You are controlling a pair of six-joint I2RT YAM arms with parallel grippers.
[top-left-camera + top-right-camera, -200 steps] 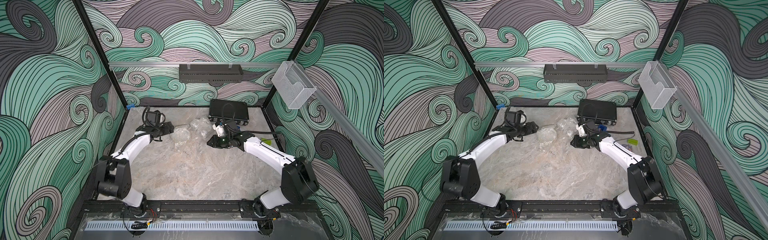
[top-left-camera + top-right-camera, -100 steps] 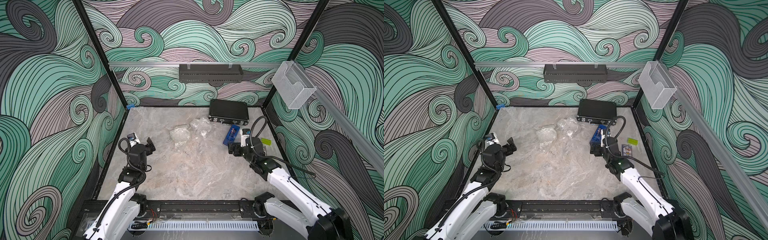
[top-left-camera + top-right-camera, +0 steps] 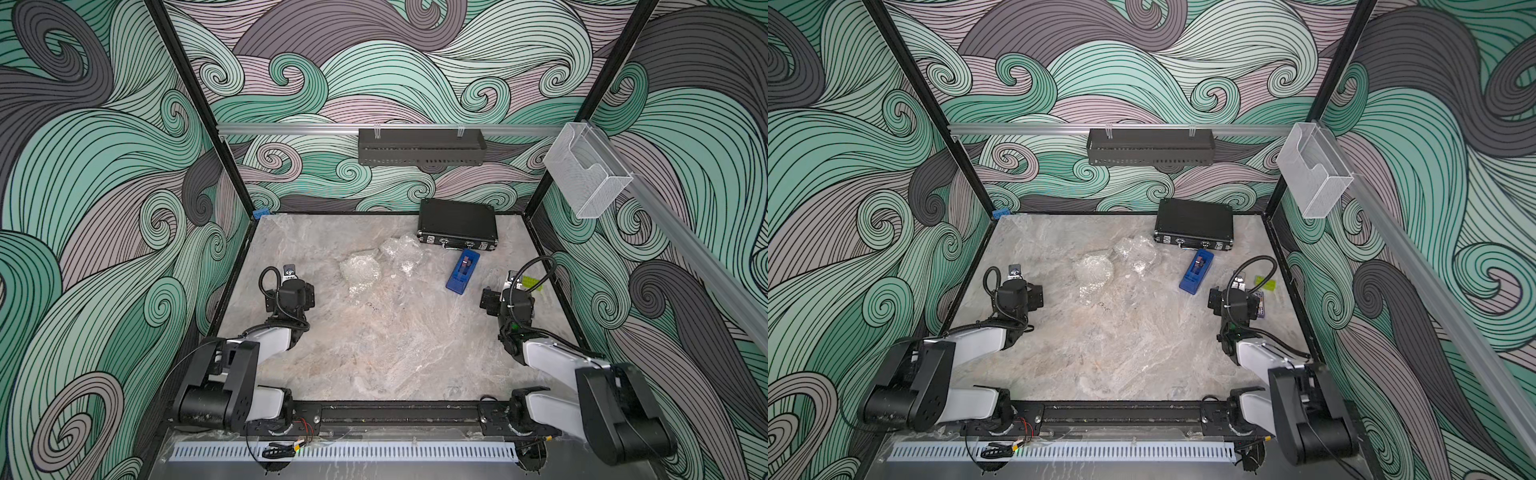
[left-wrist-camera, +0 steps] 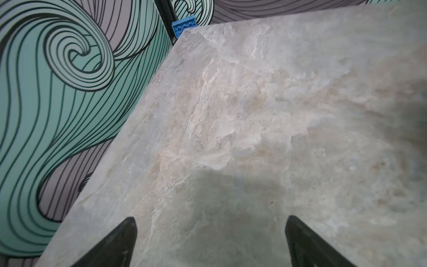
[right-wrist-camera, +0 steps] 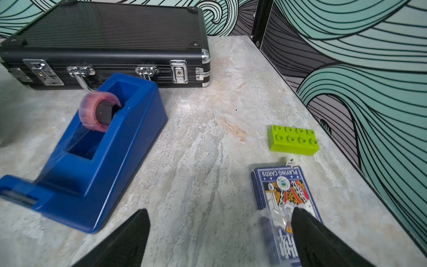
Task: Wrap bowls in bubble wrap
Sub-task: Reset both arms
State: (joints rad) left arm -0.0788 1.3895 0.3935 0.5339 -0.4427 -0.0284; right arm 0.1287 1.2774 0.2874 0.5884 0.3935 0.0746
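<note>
Both arms pulled back from bundles to near side. Left claw and right claw spread, empty. Two bubble wrap bundles lie on bench near black case. Bowls unseen, probably inside. Wrapping looks finished.

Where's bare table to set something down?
Free: the near half, between the bubble-wrap bundles and the front rail; plus the far-left corner by the blue brick. Crowded: far right, around black case, tape dispenser, green brick, card deck.
</note>
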